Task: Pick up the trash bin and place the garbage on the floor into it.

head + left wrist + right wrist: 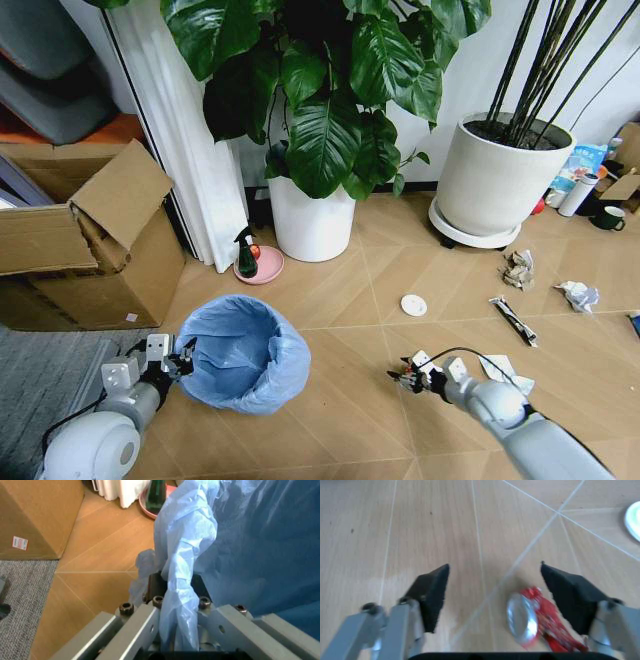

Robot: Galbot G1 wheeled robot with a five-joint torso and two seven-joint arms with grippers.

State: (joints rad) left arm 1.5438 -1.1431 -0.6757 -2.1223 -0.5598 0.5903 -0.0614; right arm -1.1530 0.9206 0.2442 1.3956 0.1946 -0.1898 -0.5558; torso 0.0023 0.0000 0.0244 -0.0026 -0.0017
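My left gripper [185,352] is clamped on the rim of the bin [243,352], at its left side. In the left wrist view the fingers [155,609] pinch a fold of the blue bag [187,551], and that plastic hides the rim's dark edge and most of the finger pads. The bin's dark body is barely visible under the liner, and I cannot tell whether its base touches the floor [340,300].

My right gripper [492,588] is spread wide, low over the floor, right of the bin. The crushed red can [537,620] lies between its pads, close to one [565,592] and well off the other; I cannot tell whether it touches. In the head view the can is hard to make out at the gripper tip [405,377].

Farther out lie a white disc [414,305], a striped wrapper [514,321], and two paper wads [519,269] [577,295]. A flat white piece [505,372] is partly covered by my right arm. A blue item at the right edge is cut off.

The floor is tan wood-look board in a chevron pattern. Grey carpet [40,370] begins at the left. A cardboard box [85,240] stands beyond it. A spray bottle [245,253] stands on a pink dish [262,266] beside a white pot [310,222]. A larger pot [495,180] stands against the white wall.
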